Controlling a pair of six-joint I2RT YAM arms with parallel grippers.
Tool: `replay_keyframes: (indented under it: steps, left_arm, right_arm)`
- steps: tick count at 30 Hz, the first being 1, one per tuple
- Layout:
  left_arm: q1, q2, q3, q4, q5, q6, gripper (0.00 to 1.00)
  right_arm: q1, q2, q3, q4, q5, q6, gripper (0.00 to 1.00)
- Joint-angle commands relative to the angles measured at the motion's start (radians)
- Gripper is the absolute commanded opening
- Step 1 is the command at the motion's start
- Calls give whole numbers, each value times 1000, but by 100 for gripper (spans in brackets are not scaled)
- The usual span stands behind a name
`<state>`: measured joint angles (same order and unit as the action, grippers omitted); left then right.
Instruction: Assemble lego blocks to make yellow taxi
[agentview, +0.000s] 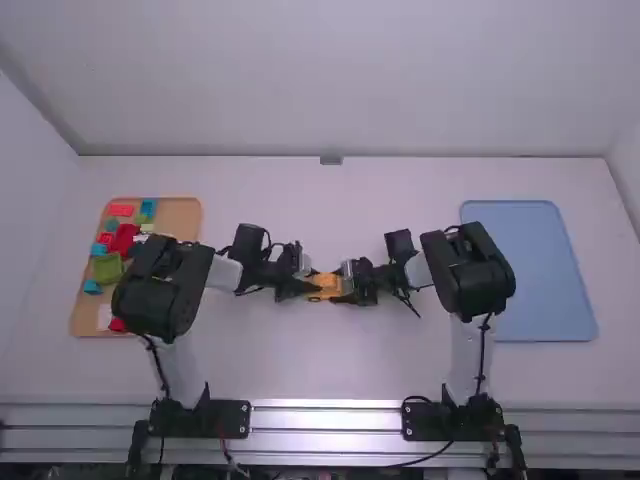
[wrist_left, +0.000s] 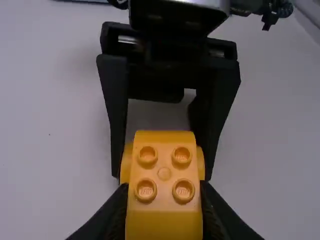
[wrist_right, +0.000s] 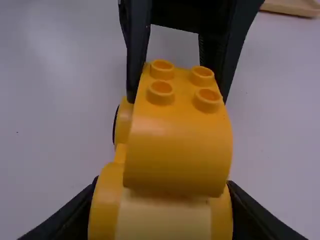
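Near the table's middle, a yellow toy car (agentview: 326, 287) is held from both sides. My left gripper (agentview: 307, 288) is at its left end and my right gripper (agentview: 348, 285) at its right end. In the left wrist view, the left gripper (wrist_left: 164, 212) is shut on a yellow block (wrist_left: 164, 170) with four round studs, part of the car. In the right wrist view, the right gripper (wrist_right: 162, 212) is shut on the car's wider yellow body (wrist_right: 162, 220); the curved studded block (wrist_right: 180, 135) rises above it. A wheel's dark rim shows beside that block.
On the left, partly behind the left arm, a wooden tray (agentview: 185, 217) holds several red, green and blue blocks. A blue tray (agentview: 530, 270) lies on the right beside the right arm. White table surface (agentview: 330, 355) surrounds the two grippers.
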<state>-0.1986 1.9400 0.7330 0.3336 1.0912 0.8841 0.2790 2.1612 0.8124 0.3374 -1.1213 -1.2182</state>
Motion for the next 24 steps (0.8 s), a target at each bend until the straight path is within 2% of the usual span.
replay_keyframes:
  steps: [1,8,12,24]
  left_arm:
    - [-12,37,33,-37,-30,11,2]
    - [-80,40,80,-225,-187,125,2]
    - [-89,40,83,-269,-273,81,2]
    - [-104,39,59,-326,-330,78,2]
  right_arm:
    - [9,18,6,-8,45,-13,52]
    - [8,18,6,-6,45,-13,53]
    - [2,18,7,-5,45,-13,53]
    - [-11,18,6,-2,45,-13,53]
